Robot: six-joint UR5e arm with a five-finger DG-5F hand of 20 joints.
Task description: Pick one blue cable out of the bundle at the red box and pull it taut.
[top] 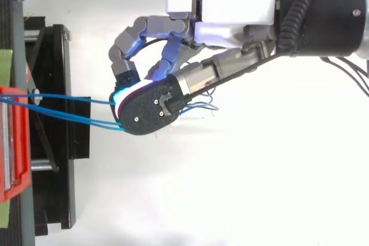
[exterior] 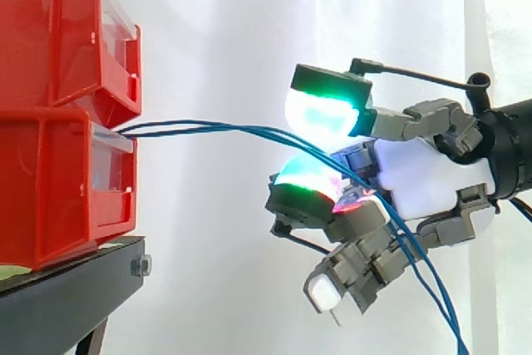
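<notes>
Several thin blue cables (exterior: 216,129) leave the gap between the two stacked red bins (exterior: 50,180) and run right in a shallow arc to my hand (exterior: 424,172). In the top view the upper blue cable (top: 69,97) ends between a curled, glowing fingertip (top: 119,93) and the black-backed thumb pad (top: 150,113), pinched there. Two lower cables (top: 86,122) pass under that pad. In the side view the cables cross over the lower green-glowing pad (exterior: 303,184), below the upper pad (exterior: 324,110). Behind the hand they hang down to the lower right (exterior: 432,288).
The red bins (top: 14,142) stand on a black stand (exterior: 66,297) at the left, before a white curtain. My hand (top: 230,4) hovers to the right of the stand (top: 57,113), apart from it, with open room below and beside it.
</notes>
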